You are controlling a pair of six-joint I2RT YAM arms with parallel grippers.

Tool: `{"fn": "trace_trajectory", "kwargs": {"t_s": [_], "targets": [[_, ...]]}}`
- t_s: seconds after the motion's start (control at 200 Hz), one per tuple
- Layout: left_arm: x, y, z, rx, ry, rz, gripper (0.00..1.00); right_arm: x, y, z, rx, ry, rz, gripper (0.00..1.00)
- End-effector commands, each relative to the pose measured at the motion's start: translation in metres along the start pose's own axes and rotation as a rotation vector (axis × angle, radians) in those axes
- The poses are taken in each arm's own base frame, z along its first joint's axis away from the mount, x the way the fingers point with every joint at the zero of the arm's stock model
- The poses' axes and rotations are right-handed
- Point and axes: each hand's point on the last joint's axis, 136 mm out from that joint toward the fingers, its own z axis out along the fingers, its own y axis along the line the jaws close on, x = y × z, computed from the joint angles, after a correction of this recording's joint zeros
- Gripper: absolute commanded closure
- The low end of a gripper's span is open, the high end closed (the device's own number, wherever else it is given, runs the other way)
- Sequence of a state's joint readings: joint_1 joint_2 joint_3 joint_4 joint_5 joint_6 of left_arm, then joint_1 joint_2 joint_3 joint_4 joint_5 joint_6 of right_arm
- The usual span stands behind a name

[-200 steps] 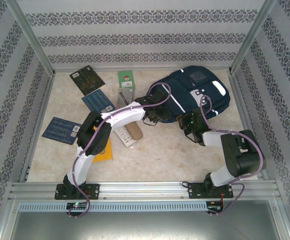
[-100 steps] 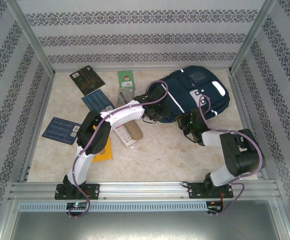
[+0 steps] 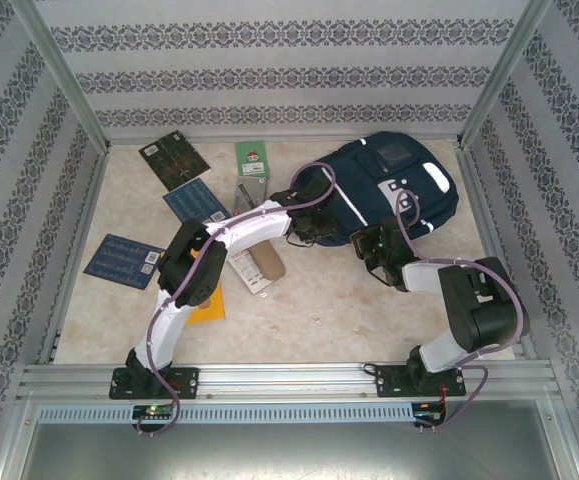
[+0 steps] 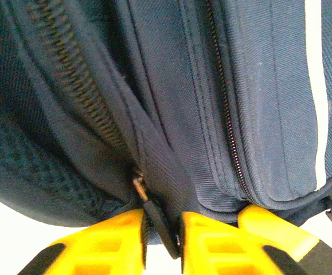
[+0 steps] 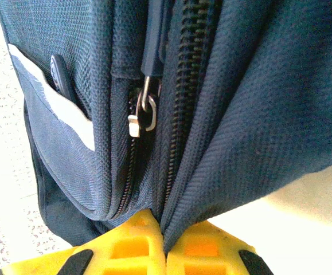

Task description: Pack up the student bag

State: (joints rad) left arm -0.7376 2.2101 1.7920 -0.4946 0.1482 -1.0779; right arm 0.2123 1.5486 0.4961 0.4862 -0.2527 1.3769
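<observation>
The student bag (image 3: 394,185), navy with white stripes, lies at the back right of the table. My left gripper (image 3: 312,232) is at the bag's near left edge. In the left wrist view its yellow fingers (image 4: 114,240) are closed in on a dark zipper pull (image 4: 156,220) that hangs slanted between them from the bag's main zipper (image 4: 79,97). My right gripper (image 3: 369,243) is at the bag's near edge, and in the right wrist view this gripper (image 5: 166,232) is shut on a fold of the bag's fabric (image 5: 257,114). A second zipper slider (image 5: 145,109) hangs just above it.
Left of the bag lie two blue printed boards (image 3: 122,260) (image 3: 197,202), a dark board (image 3: 174,160), a green card (image 3: 252,160), a tan box (image 3: 259,268) and an orange flat item (image 3: 209,300) under the left arm. Metal frame posts and patterned walls close in the table.
The left gripper's jaws have narrowed onto the zipper pull. Both arms have shifted only slightly at the bag's near edge; the right gripper keeps its hold on the fabric.
</observation>
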Motion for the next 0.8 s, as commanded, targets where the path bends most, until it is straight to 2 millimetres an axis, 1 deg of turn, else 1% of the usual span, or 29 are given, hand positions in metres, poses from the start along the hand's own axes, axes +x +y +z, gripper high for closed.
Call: {"fn": "trace_trajectory", "kwargs": {"t_s": [0.0, 0.165, 0.2, 0.27, 0.365, 0.54, 0.669, 0.739, 0.794], "targets": [[-0.002, 0.017, -0.003, -0.067, -0.002, 0.010, 0.81, 0.007, 0.018, 0.004, -0.047, 0.037, -0.054, 1.00], [0.001, 0.026, -0.008, -0.089, -0.006, 0.027, 0.81, 0.005, 0.019, 0.006, -0.046, 0.035, -0.054, 1.00], [0.001, 0.029, -0.010, -0.096, -0.008, 0.034, 0.79, 0.005, 0.019, 0.007, -0.046, 0.038, -0.053, 1.00], [0.001, 0.033, -0.011, -0.107, -0.012, 0.045, 0.72, 0.006, 0.019, 0.008, -0.045, 0.044, -0.052, 1.00], [0.003, 0.038, -0.010, -0.110, -0.003, 0.049, 0.73, 0.006, 0.021, 0.009, -0.047, 0.047, -0.053, 1.00], [0.002, 0.040, -0.011, -0.113, -0.006, 0.059, 0.74, 0.006, 0.020, 0.010, -0.044, 0.048, -0.050, 1.00], [-0.001, 0.040, -0.016, -0.110, -0.019, 0.073, 0.80, 0.005, 0.020, 0.011, -0.043, 0.047, -0.050, 1.00], [-0.001, 0.039, -0.018, -0.106, -0.021, 0.079, 0.90, 0.005, 0.020, 0.011, -0.042, 0.045, -0.049, 1.00], [-0.002, 0.039, -0.018, -0.104, -0.019, 0.082, 0.95, 0.005, 0.019, 0.011, -0.040, 0.046, -0.049, 1.00]]}}
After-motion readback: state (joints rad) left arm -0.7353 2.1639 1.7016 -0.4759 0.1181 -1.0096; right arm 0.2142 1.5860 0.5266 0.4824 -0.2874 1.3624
